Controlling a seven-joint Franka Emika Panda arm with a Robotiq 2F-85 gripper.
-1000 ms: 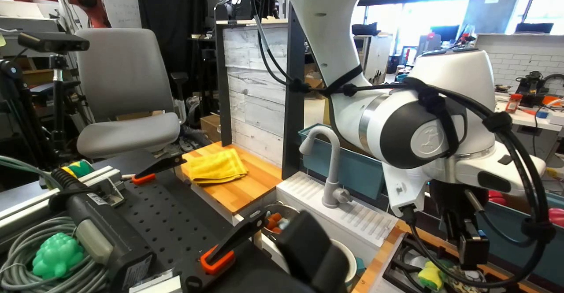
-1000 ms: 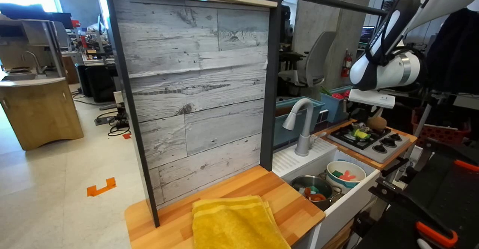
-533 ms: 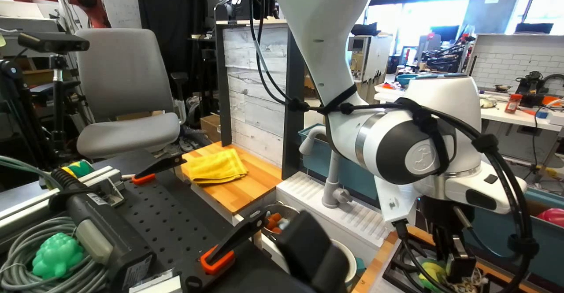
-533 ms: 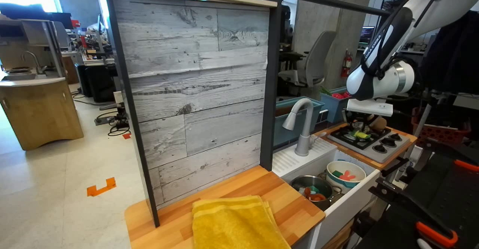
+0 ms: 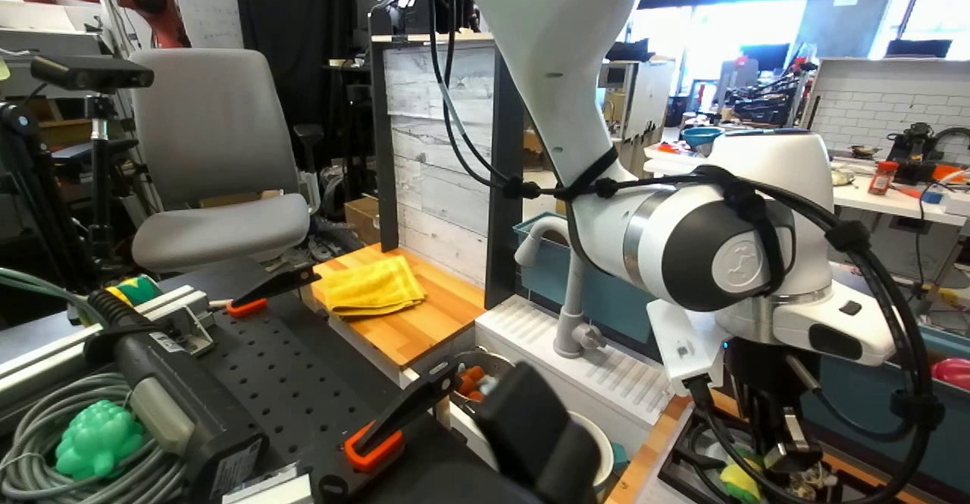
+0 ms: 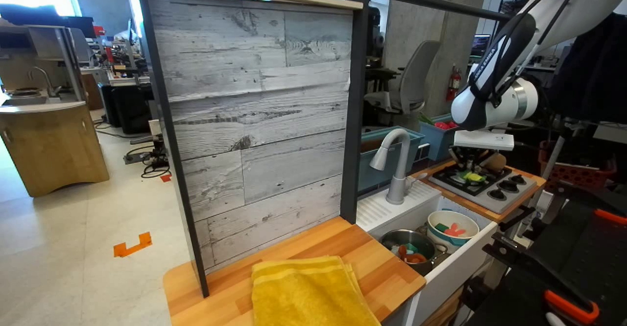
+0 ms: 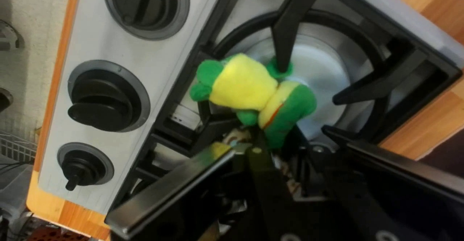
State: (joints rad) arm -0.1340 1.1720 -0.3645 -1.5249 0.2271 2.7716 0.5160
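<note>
My gripper (image 7: 282,149) points down over the toy stove (image 7: 98,41) in the wrist view, its fingers drawn inward. Just ahead of it lies a yellow and green plush toy (image 7: 244,83), across the burner grate (image 7: 284,40). The toy's lower green end meets the dark gap by the finger links. Under the gripper, partly covered, is a brown-and-white patterned thing (image 7: 236,136). In an exterior view the gripper (image 5: 792,447) sits low beside the yellow-green toy (image 5: 741,481) and above the patterned thing (image 5: 812,483). The dark fingertips are hidden, so whether anything is pinched cannot be told.
Stove knobs (image 7: 108,96) line the stove's edge. A grey faucet (image 6: 397,169), a sink with a metal pot (image 6: 410,247) and a white bowl (image 6: 453,225) stand beside the stove. Blue bins (image 5: 606,284) run behind. A yellow towel (image 6: 308,291) lies on the wooden counter (image 6: 387,287).
Over the last second the arm has come down onto the stove area, moving down and left in an exterior view. Since half a second ago it has shifted slightly, and the visible finger has tilted.
</note>
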